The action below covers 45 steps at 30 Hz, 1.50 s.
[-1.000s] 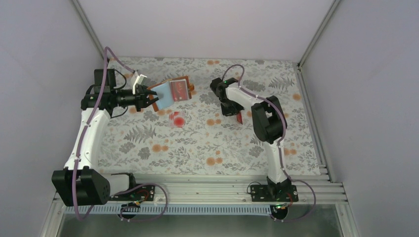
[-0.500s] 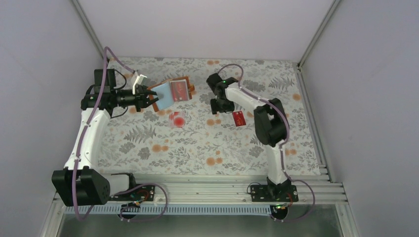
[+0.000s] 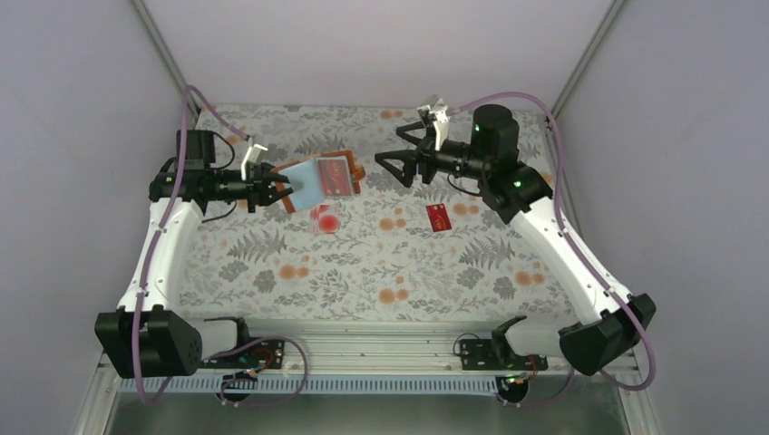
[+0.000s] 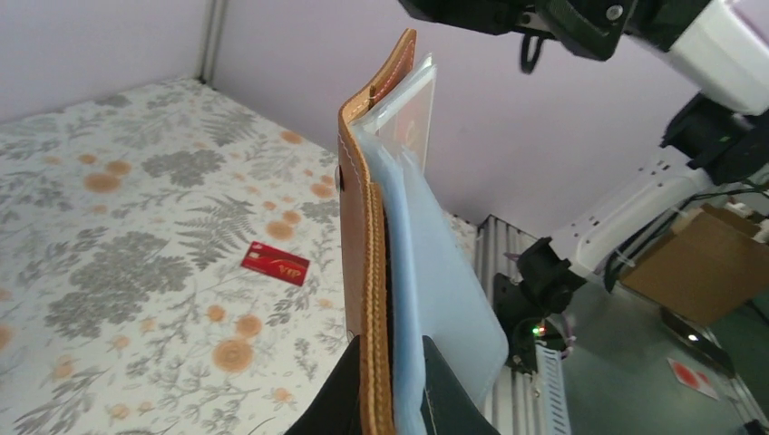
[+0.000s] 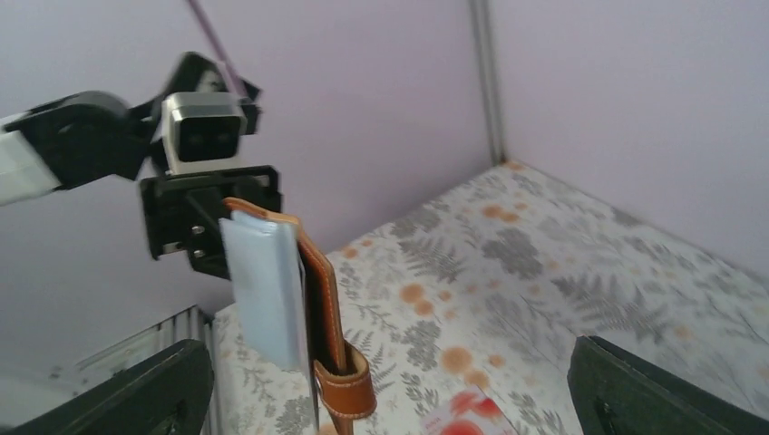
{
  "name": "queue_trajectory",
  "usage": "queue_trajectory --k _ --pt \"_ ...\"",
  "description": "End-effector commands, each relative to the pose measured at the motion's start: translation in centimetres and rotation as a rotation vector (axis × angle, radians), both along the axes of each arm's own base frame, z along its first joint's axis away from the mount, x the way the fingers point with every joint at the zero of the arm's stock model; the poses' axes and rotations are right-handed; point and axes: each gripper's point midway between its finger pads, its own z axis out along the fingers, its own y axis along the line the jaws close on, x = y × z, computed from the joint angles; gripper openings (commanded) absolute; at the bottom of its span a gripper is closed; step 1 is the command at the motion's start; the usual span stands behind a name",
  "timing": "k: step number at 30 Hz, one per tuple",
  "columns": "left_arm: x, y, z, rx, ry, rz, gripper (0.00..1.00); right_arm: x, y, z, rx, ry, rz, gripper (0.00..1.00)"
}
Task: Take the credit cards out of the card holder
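Observation:
My left gripper is shut on the left edge of the brown leather card holder, holding it open and upright above the table's back left. Its grey-blue sleeves fan out, and a reddish card shows inside one. The holder fills the left wrist view between my left gripper's fingers. A red credit card lies flat on the cloth, also in the left wrist view. A pale card with red blotches lies below the holder. My right gripper hangs open, facing the holder, apart from it and empty.
A floral cloth covers the table. Pale walls stand on three sides, with metal rails along the near edge. The holder's closure tab hangs toward my right gripper.
My right gripper opened and let go of the red card, which now lies on the cloth. That arm rose and swung back to face the holder. The left arm barely moved.

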Motion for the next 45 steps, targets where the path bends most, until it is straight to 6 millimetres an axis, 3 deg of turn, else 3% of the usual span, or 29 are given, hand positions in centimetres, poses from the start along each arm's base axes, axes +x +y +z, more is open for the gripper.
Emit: queue_trajectory --k 1,8,15,17,20,22,26,30,32,36,41,43,45 --pt "-2.2 -0.7 2.5 -0.087 -0.092 -0.109 0.02 -1.3 2.2 -1.0 0.042 -0.040 0.173 0.99" --pt "-2.6 -0.8 2.7 -0.088 -0.113 -0.119 0.02 -2.7 4.9 -2.0 0.017 -0.041 0.299 0.98" --pt "-2.5 -0.8 2.6 -0.083 -0.106 -0.113 0.02 -6.4 5.9 -3.4 -0.011 -0.045 0.515 0.94" --pt "-2.4 -0.8 2.5 -0.084 -0.103 -0.114 0.02 -5.7 5.9 -3.6 -0.029 -0.039 0.479 0.86" --pt "-2.5 -0.8 2.6 -0.088 -0.106 -0.117 0.02 -3.6 6.3 -3.7 -0.036 -0.017 0.371 0.59" --pt "-2.6 -0.8 2.6 -0.088 -0.108 -0.119 0.02 -3.6 6.9 -3.6 -0.028 -0.013 0.386 0.48" --pt "-2.6 -0.8 2.6 -0.085 -0.111 -0.116 0.03 -4.4 7.9 -3.8 -0.030 -0.018 0.436 0.49" --pt "-2.6 -0.8 2.6 -0.088 -0.109 -0.119 0.02 -3.7 8.6 -4.9 -0.052 0.010 0.406 0.46" --pt "-2.6 -0.8 2.6 -0.088 -0.108 -0.120 0.02 -3.6 9.2 -5.2 -0.060 0.024 0.404 0.48" --pt "-2.7 -0.8 2.6 -0.086 -0.111 -0.119 0.02 -3.6 9.5 -5.1 -0.076 0.014 0.392 0.66" --pt "-2.2 -0.8 2.4 -0.058 -0.108 -0.097 0.02 -2.8 6.8 -5.0 -0.146 -0.057 0.273 0.78" --pt "-2.2 -0.7 2.3 -0.057 -0.108 -0.095 0.02 -3.7 5.8 -4.3 -0.138 -0.084 0.294 0.83" --pt "-2.2 -0.7 2.3 -0.058 -0.107 -0.095 0.02 -5.9 5.4 -3.1 -0.101 -0.124 0.385 0.90"
